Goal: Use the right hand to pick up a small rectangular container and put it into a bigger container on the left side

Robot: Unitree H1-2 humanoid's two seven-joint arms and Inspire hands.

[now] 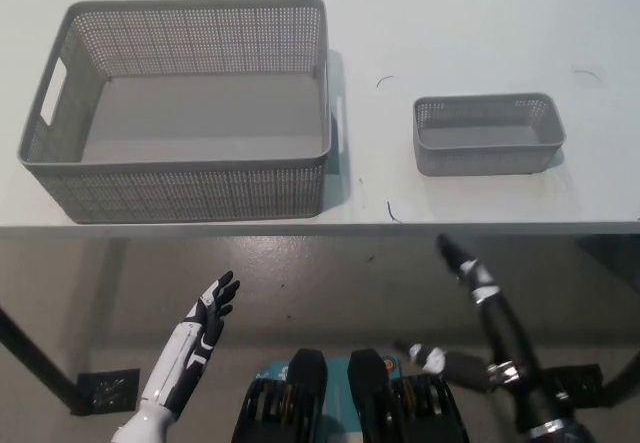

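A small rectangular grey mesh container stands empty on the right part of the white table. The bigger grey mesh container, with handle cut-outs, fills the table's left part and is empty too. My black right hand hangs below and in front of the table's near edge, just under the small container, fingers stretched out and holding nothing. Resting low at the lower left is my white left hand, fingers spread, below the big container and off the table.
The table's near edge runs across the picture between both hands and the containers. Small dark marks dot the tabletop between the containers. Grey floor lies beneath, with a dark table leg at the lower left.
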